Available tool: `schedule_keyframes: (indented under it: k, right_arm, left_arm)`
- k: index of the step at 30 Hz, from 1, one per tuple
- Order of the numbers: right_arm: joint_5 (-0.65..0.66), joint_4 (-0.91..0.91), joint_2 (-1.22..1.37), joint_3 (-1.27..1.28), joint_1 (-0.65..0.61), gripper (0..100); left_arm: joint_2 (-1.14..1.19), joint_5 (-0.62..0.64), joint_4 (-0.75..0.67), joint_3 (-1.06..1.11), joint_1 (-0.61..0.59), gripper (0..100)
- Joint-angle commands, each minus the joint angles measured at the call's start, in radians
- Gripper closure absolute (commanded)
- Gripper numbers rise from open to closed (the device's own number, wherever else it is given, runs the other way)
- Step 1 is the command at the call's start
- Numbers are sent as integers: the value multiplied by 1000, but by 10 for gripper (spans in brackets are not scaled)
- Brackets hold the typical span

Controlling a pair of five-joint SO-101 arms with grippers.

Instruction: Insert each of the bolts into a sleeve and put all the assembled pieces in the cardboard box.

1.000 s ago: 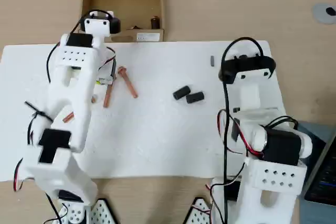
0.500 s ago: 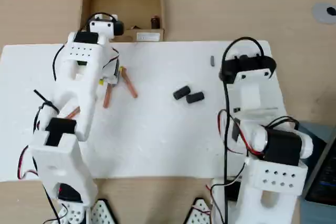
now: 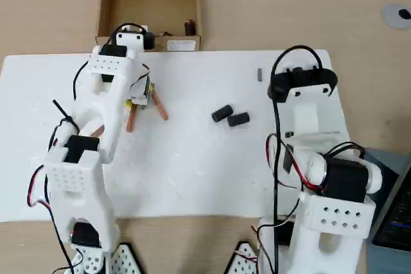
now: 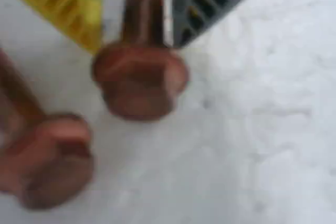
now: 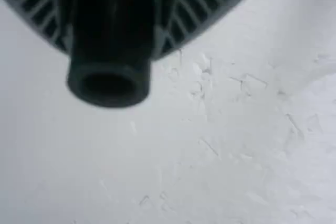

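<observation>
Cardboard box (image 3: 108, 11): open, on the table just beyond the far edge of the white sheet (image 3: 192, 171). A small dark piece (image 3: 189, 27) stands inside, by the wall on the right arm's side.
Left arm (image 3: 83, 158): extends over the left part of the sheet, with its wrist just short of the box's front wall.
Right arm (image 3: 327, 184): over the right part of the sheet, with its wrist near the sheet's far edge.
Left gripper (image 4: 137, 38): one yellow and one dark grey finger are open on either side of the shank of a copper bolt.
Right gripper (image 5: 113, 40): grey fingers are clamped around a black sleeve.
Bolt between the fingers: its head sticks out past the fingertips, close to the sheet. Whether it touches the sheet cannot be told.
Neighbouring bolt (image 4: 44, 161): lies on the sheet just beside that one.
Bolts from above: a slanted bolt (image 3: 159, 107) and a second bolt (image 3: 132, 119) sit at the left gripper, splayed apart. A third bolt (image 3: 96, 131) peeks out from under the left arm.
Held sleeve (image 5: 110, 56): its open end points away from the fingers, over bare sheet.
Loose sleeves: one sleeve (image 3: 221, 113) and its twin (image 3: 238, 119) lie side by side on the sheet between the two arms.
Small grey piece (image 3: 259, 74): on the sheet near the right arm's wrist.
</observation>
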Motion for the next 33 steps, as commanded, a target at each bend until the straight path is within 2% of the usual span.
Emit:
schedule_keyframes:
  k: [1, 9, 15, 23, 28, 33]
  right_arm:
    - [0, -23, -15, 2, 10, 988]
    - [0, -23, -19, -2, 8, 988]
    - [0, -21, -21, -5, 12, 988]
    - [0, 44, -22, -125, 12, 988]
    - [-6, 40, -62, -142, 13, 988]
    - [-6, -72, -200, -58, 13, 989]
  left_arm:
    - [28, 0, -23, -37, 0, 999]
    - [1, 5, 32, -58, 2, 995]
    - [-104, 167, 186, -166, 9, 995]
    - [-277, 181, 431, -250, 9, 995]
    - [-484, 184, 433, -158, 9, 995]
    - [-694, 221, 379, -6, 5, 995]
